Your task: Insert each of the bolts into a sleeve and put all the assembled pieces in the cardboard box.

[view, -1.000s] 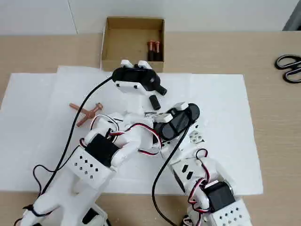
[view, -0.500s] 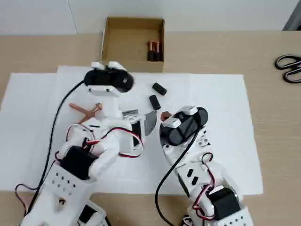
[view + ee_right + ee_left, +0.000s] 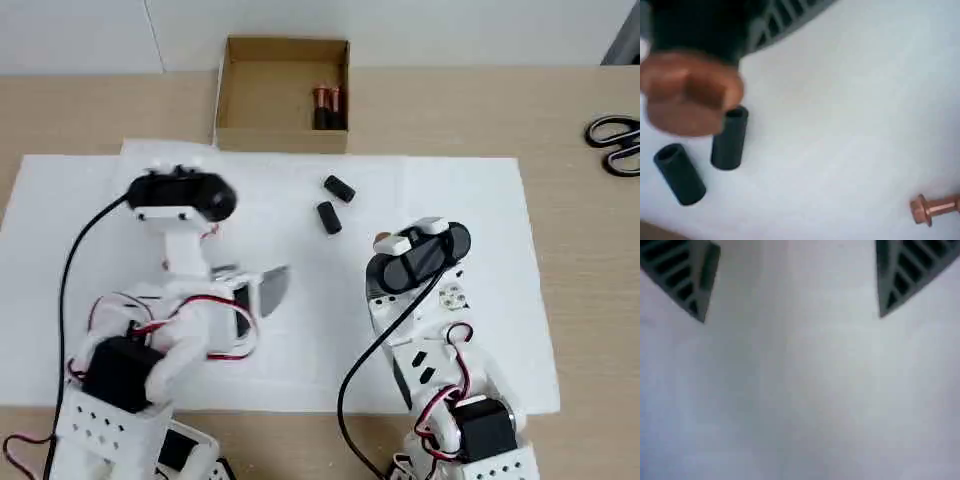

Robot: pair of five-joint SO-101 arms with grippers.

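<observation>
My right gripper (image 3: 386,243) hangs over the middle of the white paper, shut on a black sleeve with a copper bolt (image 3: 690,95) in it, whose head shows large in the right wrist view. Two black sleeves (image 3: 338,188) (image 3: 327,217) lie loose on the paper just beyond it, also seen as sleeves (image 3: 729,138) (image 3: 680,173) from the right wrist. Another copper bolt (image 3: 935,207) lies on the paper farther off. My left gripper (image 3: 790,315) is open over bare paper on the left side, low near the sheet (image 3: 266,288). The cardboard box (image 3: 232,100) at the back holds assembled pieces (image 3: 326,106).
White paper sheet (image 3: 480,200) covers most of the wooden table. Scissors (image 3: 615,143) lie at the far right edge. The left arm's body (image 3: 180,200) stands over the left part of the sheet.
The left arm has swung from just in front of the box back to the left of the paper, uncovering a second sleeve. The right arm has drawn right with the bolt.
</observation>
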